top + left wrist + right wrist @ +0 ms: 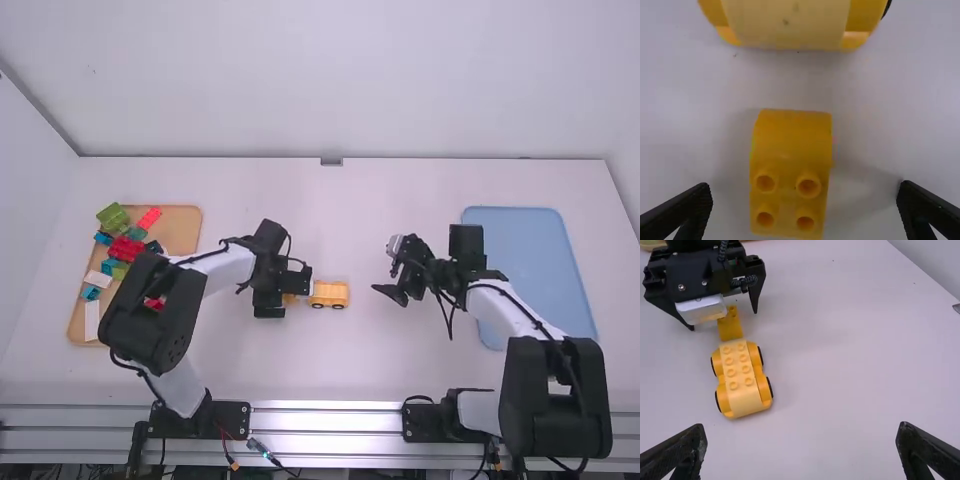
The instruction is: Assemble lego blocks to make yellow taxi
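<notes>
"Yellow wheeled base (329, 294): room round it?"

"Left to right: left gripper (290, 292), spread wide astride curved yellow block (792, 132); narrow gap; base, mid-table (340, 205); wider gap; right gripper (385, 281), also wide, well in from the right edge."

"Containers?"

"Left, brown tray (182, 228), mixed-colour blocks (125, 248) heaped inside. Right, blue tray (520, 240), near table edge."

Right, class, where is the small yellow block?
In the high view, the small yellow block lies just left of the wheeled base, beneath the open left claw.
</notes>
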